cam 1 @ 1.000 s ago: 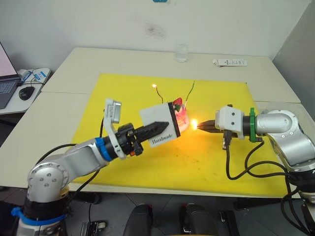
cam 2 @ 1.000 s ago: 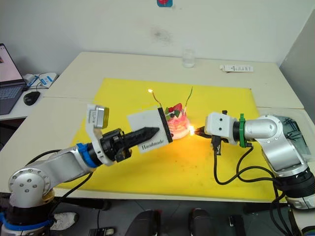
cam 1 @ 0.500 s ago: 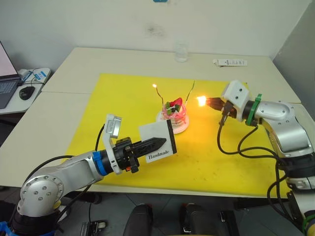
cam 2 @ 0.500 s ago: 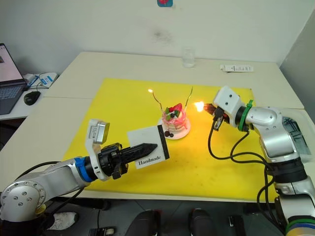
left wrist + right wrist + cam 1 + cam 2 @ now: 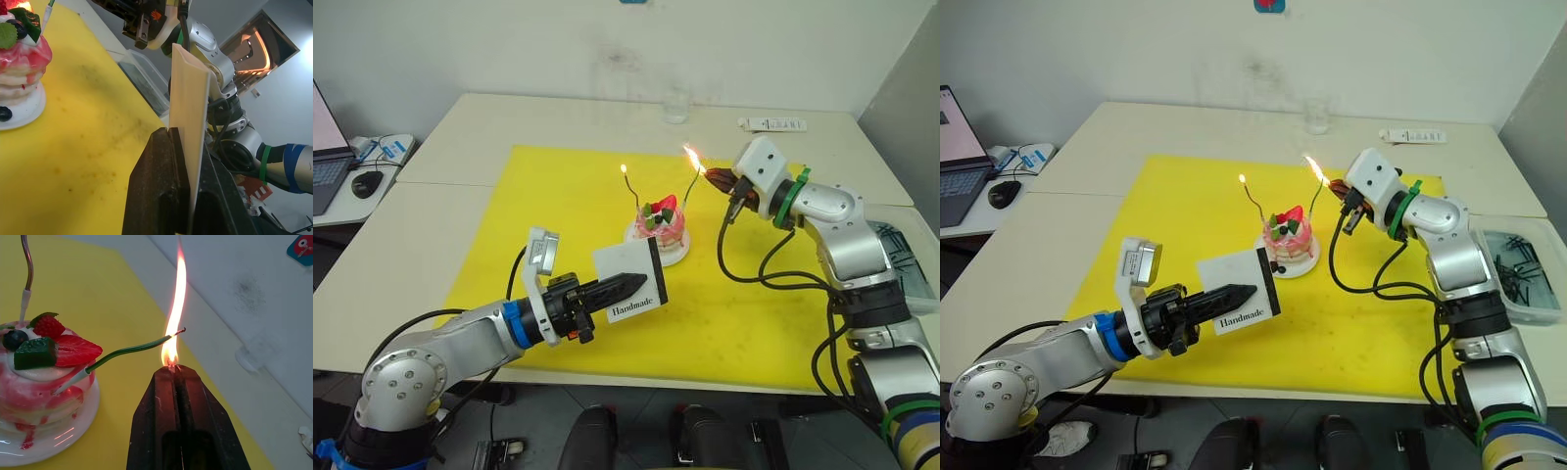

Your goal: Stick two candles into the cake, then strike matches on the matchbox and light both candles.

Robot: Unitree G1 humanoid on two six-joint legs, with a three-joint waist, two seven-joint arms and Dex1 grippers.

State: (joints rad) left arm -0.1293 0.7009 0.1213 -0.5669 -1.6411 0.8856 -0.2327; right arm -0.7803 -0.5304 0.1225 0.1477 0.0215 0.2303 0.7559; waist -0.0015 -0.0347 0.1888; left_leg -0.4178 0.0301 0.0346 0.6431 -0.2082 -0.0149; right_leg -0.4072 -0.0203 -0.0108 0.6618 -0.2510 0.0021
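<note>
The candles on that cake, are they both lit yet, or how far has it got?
Both candles stand in the cake. The left candle already burns. The right gripper is shut on a burning match, its flame at the tip of the second candle, which shows no flame of its own yet. The left gripper holds the matchbox aside. Left: getting that wick lit.

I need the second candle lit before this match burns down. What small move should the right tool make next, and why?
Probably nudge the right tool so the flame wraps the unlit candle tip and hold there. The wick end sits right at the flame's edge; the other candle already burns on the cake.
</note>
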